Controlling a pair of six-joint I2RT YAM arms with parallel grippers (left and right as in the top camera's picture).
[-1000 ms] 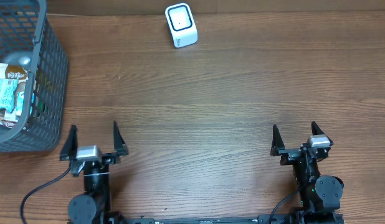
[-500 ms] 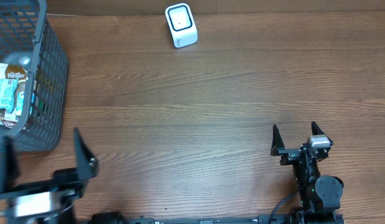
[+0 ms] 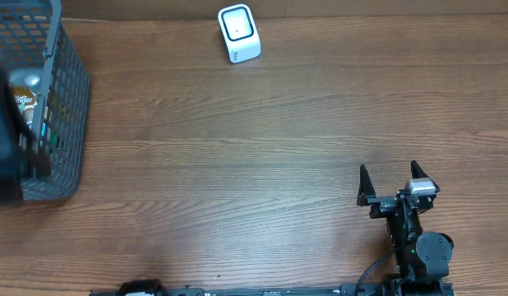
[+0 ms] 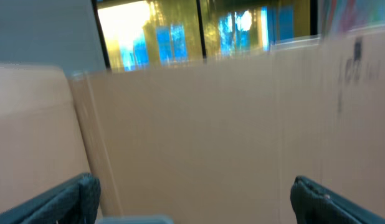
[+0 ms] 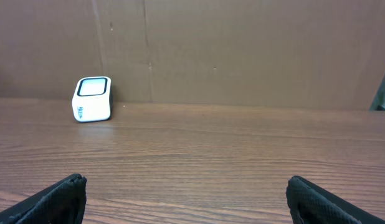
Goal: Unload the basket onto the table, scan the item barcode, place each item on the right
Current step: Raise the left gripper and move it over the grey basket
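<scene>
Where the item lies: inside the grey plastic mesh basket at the far left corner of the table, where a pale packet with brown lettering shows through the open top; other contents are hidden or too blurred to name, and no barcode can be made out.
Scanner: small white cube-shaped barcode scanner with a dark-ringed window, upright at the far edge of the table near the middle, well apart from the basket and from both arms; the right wrist view shows it standing just in front of a brown cardboard wall.
Left arm: a dark blurred mass at the left edge of the overhead view, overlapping the near side of the basket; it is well above the basket, not touching it.
Left gripper: black fingers spread wide at the two lower corners of its wrist view, nothing between them; beyond them only blurred cardboard and bright windows.
Right gripper: low at the near right of the table, jaws spread wide and empty, pointing toward the far edge; its wrist view shows both black fingers apart over bare boards.
Table: brown wood-grain top.
</scene>
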